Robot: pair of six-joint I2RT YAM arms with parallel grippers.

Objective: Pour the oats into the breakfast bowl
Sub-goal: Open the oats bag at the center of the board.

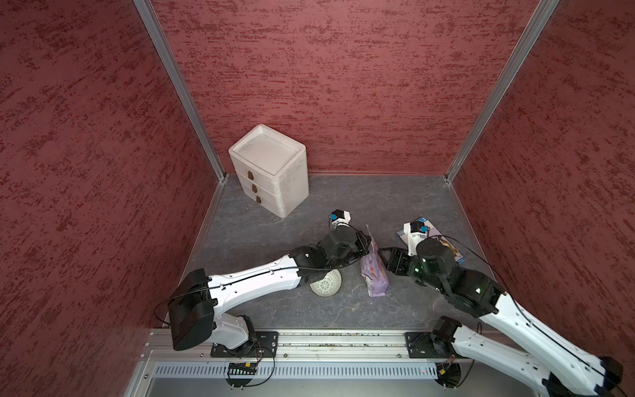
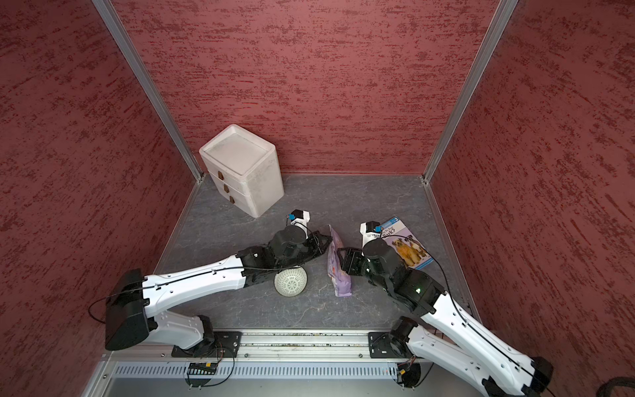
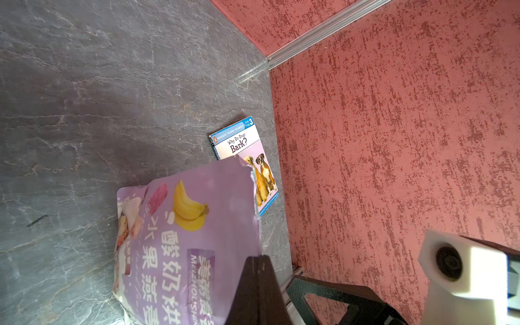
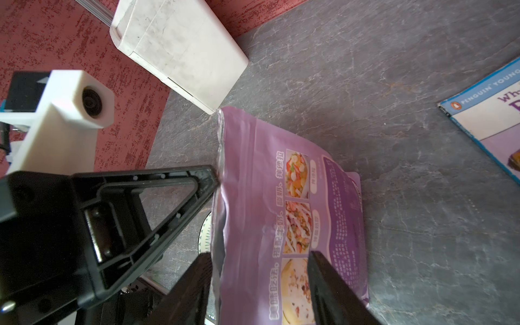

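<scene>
The oats are hidden inside a lilac pouch that stands tilted on the grey floor, its torn top towards the back. My left gripper is shut, pinching the pouch's top edge. My right gripper reaches in from the right. Its two fingers lie against the pouch, one on each side lower down, not yet shut on it. The breakfast bowl, white with a grey-green lattice, sits just left of the pouch, partly under my left arm.
A tall white three-drawer box stands at the back left. A blue dog book lies flat at the right, partly under my right arm. Red walls close in three sides.
</scene>
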